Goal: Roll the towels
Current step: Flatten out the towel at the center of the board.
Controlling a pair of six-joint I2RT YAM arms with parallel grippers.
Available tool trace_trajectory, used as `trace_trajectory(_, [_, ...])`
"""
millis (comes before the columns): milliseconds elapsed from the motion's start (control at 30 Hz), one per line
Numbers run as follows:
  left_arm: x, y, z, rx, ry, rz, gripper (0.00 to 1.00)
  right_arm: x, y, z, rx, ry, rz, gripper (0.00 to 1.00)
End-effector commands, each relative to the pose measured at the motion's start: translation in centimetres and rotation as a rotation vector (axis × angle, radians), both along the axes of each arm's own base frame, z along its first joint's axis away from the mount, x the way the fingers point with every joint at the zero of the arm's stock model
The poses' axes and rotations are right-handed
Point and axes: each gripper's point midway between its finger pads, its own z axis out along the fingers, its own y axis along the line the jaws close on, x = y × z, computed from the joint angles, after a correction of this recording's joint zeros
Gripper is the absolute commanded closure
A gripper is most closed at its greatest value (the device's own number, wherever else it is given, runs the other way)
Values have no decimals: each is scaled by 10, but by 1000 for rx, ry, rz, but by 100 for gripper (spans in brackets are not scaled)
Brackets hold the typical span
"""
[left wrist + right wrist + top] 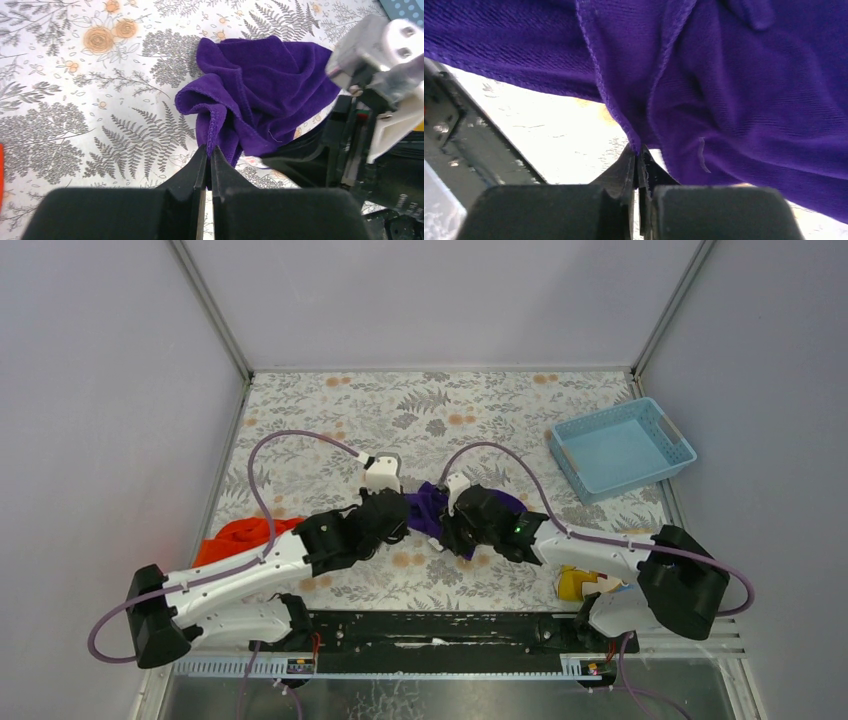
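Well, from above, the two arms reach in from either side and meet at the middle of the desk (450, 400), which is covered in a grey leaf-and-flower print. The purple towel (428, 508) lies bunched in a heap between them. The left gripper (403, 521) is at its left side and the right gripper (450, 530) at its right, both touching the cloth. The orange-red towel (238, 534) sits crumpled at the left edge of the desk, partly under the left arm. A blue basket (620, 448) stands at the far right, and a yellow-and-blue cloth (583, 584) lies near the right arm's base.

From the left wrist, the left gripper (210, 152) has its fingers pressed tight together, nipping a hanging fold at the near edge of the purple towel (265, 90). The towel rises in loose, rumpled folds off the desk (75, 100). The right arm's wrist crowds in on the right, just beside the cloth.

From the right wrist, the right gripper (639, 156) is pinched almost fully closed on a stitched hem of the purple towel (749, 100). The cloth fills most of the view above the fingers, draped in folds, with bright desk (564, 130) showing beneath it.
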Motion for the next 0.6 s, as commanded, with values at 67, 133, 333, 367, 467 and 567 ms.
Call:
trace_trajectory(67, [18, 47, 32, 57, -93, 166, 100, 61, -27, 95, -122, -371, -128, 100])
trace_trajectory(133, [33, 66, 52, 63, -128, 222, 100, 84, -41, 135, -208, -507, -169, 100])
trace_trajectory(333, [65, 103, 143, 4, -269, 292, 100, 152, -97, 264, -364, -766, -398, 100])
trace_trajectory(367, [64, 105, 159, -11, -298, 288, 100, 158, -106, 291, -339, -802, -438, 100])
trace_trajectory(467, [60, 103, 200, -47, -368, 237, 100, 159, -117, 345, -291, -909, -478, 100])
trace_trajectory(567, [49, 102, 239, -100, -431, 171, 100, 148, -129, 391, -231, -980, -506, 100])
